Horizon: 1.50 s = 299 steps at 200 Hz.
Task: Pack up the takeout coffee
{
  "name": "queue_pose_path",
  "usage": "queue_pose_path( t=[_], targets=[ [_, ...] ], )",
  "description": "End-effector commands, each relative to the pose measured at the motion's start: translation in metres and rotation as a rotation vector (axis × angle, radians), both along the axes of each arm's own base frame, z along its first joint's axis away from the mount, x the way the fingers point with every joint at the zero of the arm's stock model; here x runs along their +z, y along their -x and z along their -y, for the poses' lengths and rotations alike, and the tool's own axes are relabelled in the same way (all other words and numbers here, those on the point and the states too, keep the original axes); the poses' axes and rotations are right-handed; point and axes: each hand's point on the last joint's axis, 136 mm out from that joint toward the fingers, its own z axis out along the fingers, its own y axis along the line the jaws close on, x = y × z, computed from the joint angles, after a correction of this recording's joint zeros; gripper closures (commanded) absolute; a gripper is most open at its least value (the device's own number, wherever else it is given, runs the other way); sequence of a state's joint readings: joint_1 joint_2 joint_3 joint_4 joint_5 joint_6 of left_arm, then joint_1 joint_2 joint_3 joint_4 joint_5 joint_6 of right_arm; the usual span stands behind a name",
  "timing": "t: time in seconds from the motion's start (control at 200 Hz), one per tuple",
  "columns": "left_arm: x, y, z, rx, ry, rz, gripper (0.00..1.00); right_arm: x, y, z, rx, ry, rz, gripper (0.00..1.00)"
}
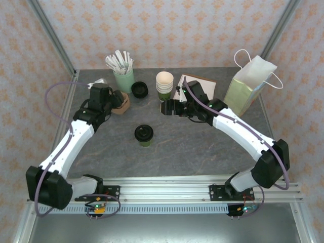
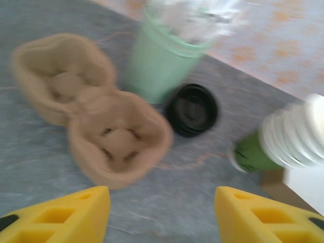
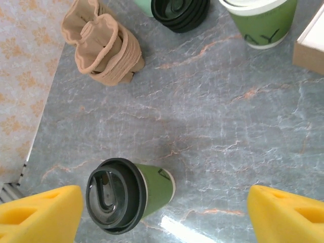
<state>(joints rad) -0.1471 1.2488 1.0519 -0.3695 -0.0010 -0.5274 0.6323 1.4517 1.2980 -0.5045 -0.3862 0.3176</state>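
right gripper (image 3: 164,217): spread wide, empty | takeout coffee (image 3: 126,195): upright, lid up, mid-tabletop, toward near edge from it | left gripper (image 2: 162,215): half spread, empty, farther off, at pulp cup carrier (image 2: 119,139)

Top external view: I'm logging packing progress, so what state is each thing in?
takeout coffee: upright, lid on, not gripped
cup carrier: both wells empty
paper bag: standing, mouth open
cup stack: upright, no lid
left gripper: open, empty
right gripper: open, empty
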Motion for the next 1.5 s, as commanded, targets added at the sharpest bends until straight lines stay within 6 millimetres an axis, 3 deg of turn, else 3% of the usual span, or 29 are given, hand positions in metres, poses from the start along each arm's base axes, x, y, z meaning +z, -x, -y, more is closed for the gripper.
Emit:
queue_pose_path(
  t=[0.0, 0.18, 0.25, 0.49, 0.666, 0.801, 0.936, 1.231, 1.491],
  targets=[
    [-0.015, -0.014, -0.037, 0.129, 0.009, -0.051, 0.45, -0.008, -0.009, 0.004, -0.013, 0.062, 0.035, 0.16],
    [-0.042, -0.031, -0.065, 0.115, -0.101, -0.234, 0.44, -0.007, -0.014, -0.001, 0.016, 0.069, 0.064, 0.16],
    [-0.052, -0.037, -0.067, 0.108, -0.088, -0.272, 0.44, -0.007, -0.015, -0.003, 0.028, 0.062, 0.075, 0.16],
    [-0.059, -0.06, -0.068, 0.098, -0.1, -0.349, 0.48, -0.015, -0.017, -0.01, 0.07, 0.061, 0.077, 0.16],
    [-0.056, -0.048, -0.057, 0.081, -0.037, -0.336, 0.5, -0.019, -0.015, -0.009, 0.065, 0.046, 0.07, 0.16],
    [-0.071, -0.027, -0.046, 0.061, 0.04, -0.358, 0.5, -0.021, -0.013, -0.009, 0.07, 0.048, 0.07, 0.16],
    [-0.084, -0.021, -0.043, 0.074, 0.089, -0.368, 0.49, -0.023, -0.014, -0.012, 0.075, 0.036, 0.061, 0.16],
    [-0.111, -0.037, -0.047, 0.095, 0.154, -0.401, 0.46, -0.026, -0.014, -0.014, 0.077, 0.028, 0.048, 0.16],
    [-0.113, -0.052, -0.043, 0.072, 0.186, -0.388, 0.49, -0.031, -0.015, -0.015, 0.078, 0.031, 0.035, 0.16]
  ],
)
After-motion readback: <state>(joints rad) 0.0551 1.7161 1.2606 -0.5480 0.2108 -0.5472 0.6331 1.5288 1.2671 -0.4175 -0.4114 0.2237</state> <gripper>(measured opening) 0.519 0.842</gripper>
